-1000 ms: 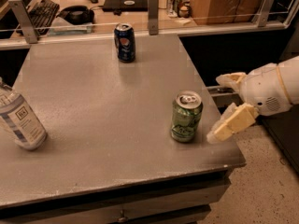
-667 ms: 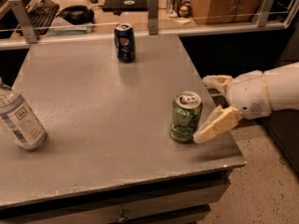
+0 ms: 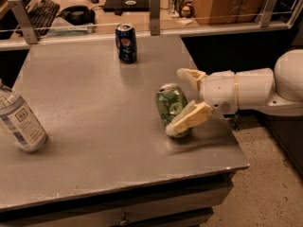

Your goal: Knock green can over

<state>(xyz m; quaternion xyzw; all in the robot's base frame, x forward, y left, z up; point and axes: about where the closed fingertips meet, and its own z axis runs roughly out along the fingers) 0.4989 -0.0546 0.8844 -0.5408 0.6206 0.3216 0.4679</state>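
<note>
The green can stands on the grey table near its right edge and leans to the left, its silver top tipped away from the arm. My gripper reaches in from the right with its cream fingers spread open. The near finger presses against the can's lower right side. The far finger sits just behind the can's top.
A dark blue can stands upright at the back of the table. A clear plastic bottle with a white label stands at the left edge. A railing with posts runs behind the table, with desks beyond. The table's right edge drops to the floor.
My gripper has moved left onto the green can. The can, upright before, now tilts to the left.
</note>
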